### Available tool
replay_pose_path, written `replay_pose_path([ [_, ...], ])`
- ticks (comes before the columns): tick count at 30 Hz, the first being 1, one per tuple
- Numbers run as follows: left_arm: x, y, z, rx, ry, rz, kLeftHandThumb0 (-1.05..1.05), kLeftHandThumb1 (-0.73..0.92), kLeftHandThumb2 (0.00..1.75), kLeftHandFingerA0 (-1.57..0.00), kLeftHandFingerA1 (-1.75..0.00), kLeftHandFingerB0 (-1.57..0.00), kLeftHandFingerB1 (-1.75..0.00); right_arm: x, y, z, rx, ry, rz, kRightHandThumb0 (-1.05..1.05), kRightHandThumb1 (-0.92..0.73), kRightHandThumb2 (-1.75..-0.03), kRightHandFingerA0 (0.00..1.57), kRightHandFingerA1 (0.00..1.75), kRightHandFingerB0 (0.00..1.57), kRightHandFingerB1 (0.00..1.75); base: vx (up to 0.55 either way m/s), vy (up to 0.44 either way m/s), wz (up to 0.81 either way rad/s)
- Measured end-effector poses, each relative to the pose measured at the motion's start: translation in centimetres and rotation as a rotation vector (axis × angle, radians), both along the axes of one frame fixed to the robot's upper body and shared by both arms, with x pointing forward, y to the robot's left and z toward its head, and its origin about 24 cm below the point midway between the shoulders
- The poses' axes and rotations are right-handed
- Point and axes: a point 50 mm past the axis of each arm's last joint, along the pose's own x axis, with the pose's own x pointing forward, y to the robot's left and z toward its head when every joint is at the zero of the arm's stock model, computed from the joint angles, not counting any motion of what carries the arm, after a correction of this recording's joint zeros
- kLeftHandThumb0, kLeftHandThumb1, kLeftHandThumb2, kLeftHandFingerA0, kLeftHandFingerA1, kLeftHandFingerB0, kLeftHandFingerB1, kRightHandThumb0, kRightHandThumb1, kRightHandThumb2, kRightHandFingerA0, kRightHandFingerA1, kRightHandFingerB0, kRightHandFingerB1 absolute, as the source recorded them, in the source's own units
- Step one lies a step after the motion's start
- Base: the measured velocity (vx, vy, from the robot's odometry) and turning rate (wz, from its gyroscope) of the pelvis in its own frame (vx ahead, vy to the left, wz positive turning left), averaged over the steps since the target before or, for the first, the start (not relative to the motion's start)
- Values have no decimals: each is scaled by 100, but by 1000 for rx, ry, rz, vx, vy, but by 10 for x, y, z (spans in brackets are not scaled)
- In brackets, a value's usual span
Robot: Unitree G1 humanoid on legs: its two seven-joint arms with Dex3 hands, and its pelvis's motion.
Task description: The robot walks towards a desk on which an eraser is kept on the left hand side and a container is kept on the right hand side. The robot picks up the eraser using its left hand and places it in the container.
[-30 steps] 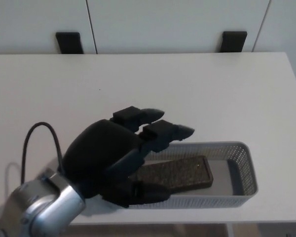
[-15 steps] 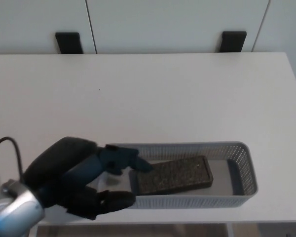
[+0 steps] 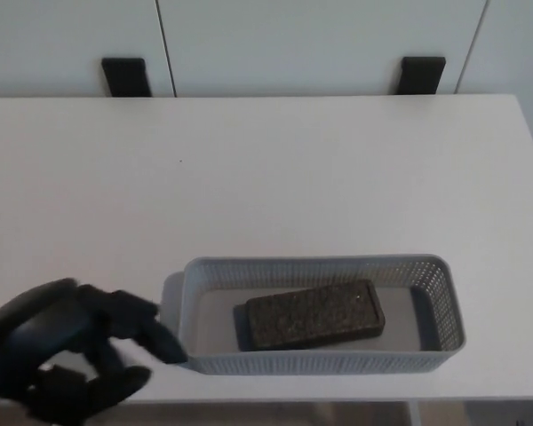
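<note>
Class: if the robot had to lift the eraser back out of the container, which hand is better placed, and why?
Left. The left hand hangs open just beside the container, where the eraser lies flat. The right hand is out of view.

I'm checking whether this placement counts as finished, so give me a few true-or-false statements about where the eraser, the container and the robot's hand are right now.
1. The eraser lies flat inside the grey mesh container. True.
2. The left hand holds the eraser. False: the hand holds nothing and sits left of the container, at the desk's near edge.
3. The container stands near the front edge of the white desk. True.
4. The right hand rests on the container's rim. False: no right hand is in view.
5. The eraser fills the whole container. False: bare floor shows at both its ends.
</note>
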Motion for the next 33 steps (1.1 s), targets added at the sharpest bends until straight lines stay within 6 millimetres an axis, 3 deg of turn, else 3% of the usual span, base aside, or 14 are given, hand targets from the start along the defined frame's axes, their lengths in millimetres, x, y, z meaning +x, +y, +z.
replay_pose_path([
  [2,-2,11,-1,-2,37,27,-105,62,109,-90,-97,-73,-52,0,0,0,0,0,0,-40,-59,-57,68,53,53,45,0,0,0],
  [6,-7,30,-2,-11,99,72,-95,62,113,-86,-75,-61,-51,0,0,0,0,0,0,-40,-59,-57,69,52,54,44,0,0,0],
  [7,-8,35,-2,-15,118,84,-104,87,68,-99,-81,-81,-46,0,0,0,0,0,1,-40,-59,-57,68,52,53,44,0,0,0],
  [10,-11,46,-1,-30,157,107,-105,89,69,-95,-99,-79,-47,0,0,0,1,0,1,-41,-59,-57,69,53,53,44,0,0,0],
  [11,-13,51,-1,-42,178,116,-103,71,125,-103,-98,-93,-57,0,0,0,1,0,1,-41,-59,-57,69,52,54,44,0,0,0],
  [12,-14,54,-1,-50,191,123,-84,75,118,-95,-63,-81,-59,0,1,0,0,0,1,-41,-60,-57,67,52,53,44,0,0,0],
  [13,-16,56,-1,-64,204,127,-86,83,66,-97,-49,-77,-43,0,1,0,0,1,1,-40,-59,-57,68,53,54,45,0,0,0],
  [15,-20,59,-4,-91,240,131,-76,80,66,-78,-46,-66,-41,0,1,0,1,1,2,-41,-59,-57,69,53,54,44,0,0,0],
  [16,-22,62,-6,-107,268,133,-63,81,115,-72,-63,-46,-53,0,1,0,1,1,2,-42,-59,-57,69,53,53,44,0,0,0],
  [17,-24,63,-8,-116,286,133,-63,81,115,-72,-63,-46,-53,0,1,0,1,1,2,-42,-59,-57,69,53,53,44,0,0,0],
  [18,-27,65,-12,-136,321,130,-79,85,67,-87,-46,-71,-42,0,1,0,0,2,1,-42,-59,-57,69,53,53,44,0,0,0],
  [31,-63,86,-63,-198,742,83,-84,88,67,-89,-47,-81,-45,-4,-1,-4,-5,23,-3,-40,-60,-57,68,52,55,45,0,0,0],
  [32,-66,85,-69,-192,783,72,-82,90,68,-73,-42,-68,-41,-4,-1,-4,-6,26,-5,-42,-45,-87,65,67,43,56,0,0,0],
  [33,-69,85,-76,-186,820,61,-82,90,68,-73,-42,-68,-41,-5,-1,-5,-7,30,-6,-42,-45,-87,65,67,43,56,0,0,0],
])
